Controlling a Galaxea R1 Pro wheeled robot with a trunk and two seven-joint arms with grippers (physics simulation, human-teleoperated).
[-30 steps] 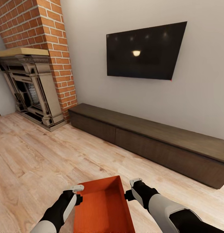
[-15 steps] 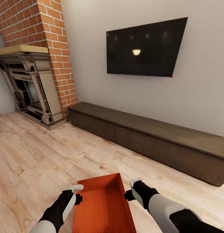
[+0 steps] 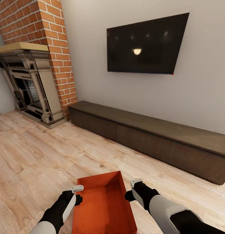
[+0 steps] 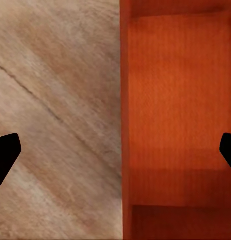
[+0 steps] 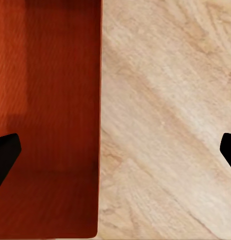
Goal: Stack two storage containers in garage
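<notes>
Left to right: the left gripper stands with its fingers spread wide, straddling the near-side long wall of the red-orange, ribbed, lidless rectangular container; one fingertip sits outside over the planks, the other inside the box. The container lies between the two grippers, its far wall beyond both fingertips. The right gripper is likewise released, spread across the opposite wall. Neither grasps anything, so I judge the task barely begun: the carry to the garage and the stacking remain. The surface under the fingers is a light wood-plank floor; beyond stand a red-brick fireplace, a long dark low cabinet and a black wall television.
</notes>
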